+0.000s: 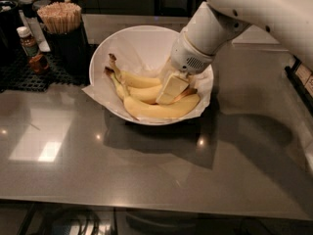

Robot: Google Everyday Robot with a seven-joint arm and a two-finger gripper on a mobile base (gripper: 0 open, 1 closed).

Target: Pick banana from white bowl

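Note:
The white bowl [128, 39], lined with crinkled white paper, stands on the grey counter at centre. Three yellow bananas lie in it with their stems to the left: a front banana [159, 111], a middle one [143, 94] and a back one [133, 79]. My gripper [172, 88] reaches down into the bowl from the upper right on the white arm. Its cream tip rests on the right part of the middle banana, just above the front one. The arm hides the bowl's far right side.
At the back left, a dark cup of wooden sticks [62, 18] stands close to the bowl's left rim. A small brown bottle [29, 45] sits on a black mat [19, 75] beside it. A dark object [301, 75] is at the right edge.

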